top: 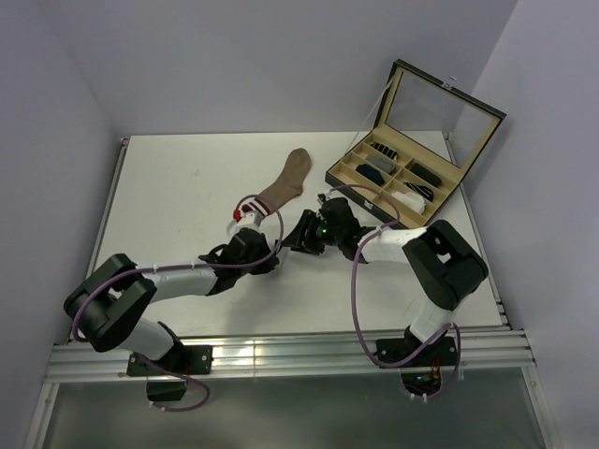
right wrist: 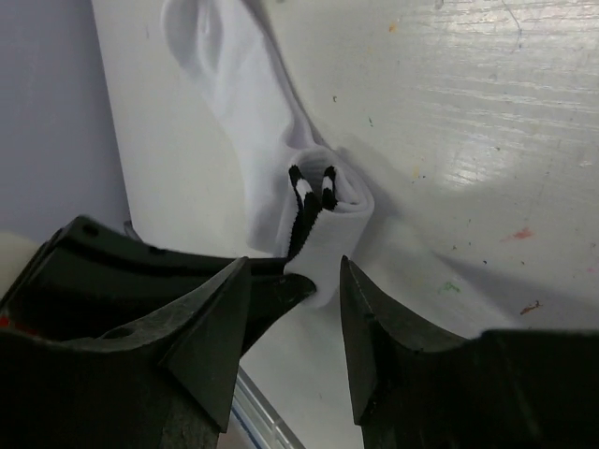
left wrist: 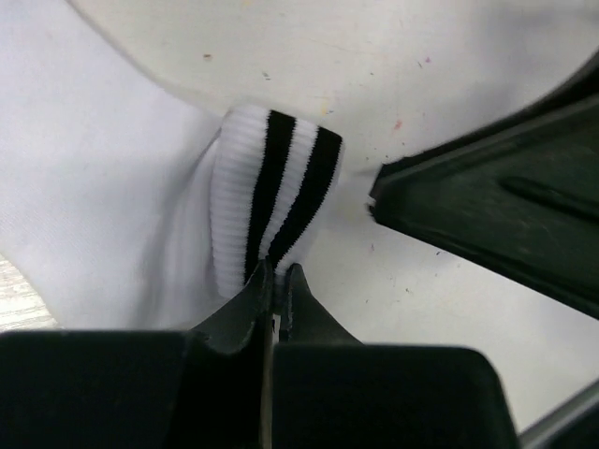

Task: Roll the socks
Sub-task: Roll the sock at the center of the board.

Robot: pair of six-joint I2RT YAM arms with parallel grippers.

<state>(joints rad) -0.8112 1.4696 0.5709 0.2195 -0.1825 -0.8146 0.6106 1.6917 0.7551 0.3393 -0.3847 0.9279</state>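
Table [top: 178,187]: L fingers [left wrist: 239,313] pinch white sock [left wrist: 271,178] cuff, rest cut off.

Bright even light; soft shadows; wrist foregrounds blurred (glare on table [right wrist: 505,159]).

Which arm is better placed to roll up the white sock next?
Left, probably: the left fingers pinch the white sock at its striped cuff, while the right fingers stand apart beside it, holding nothing.

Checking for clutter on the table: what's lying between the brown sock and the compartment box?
Only bare table lies between the brown sock and the box, seen in the top view.
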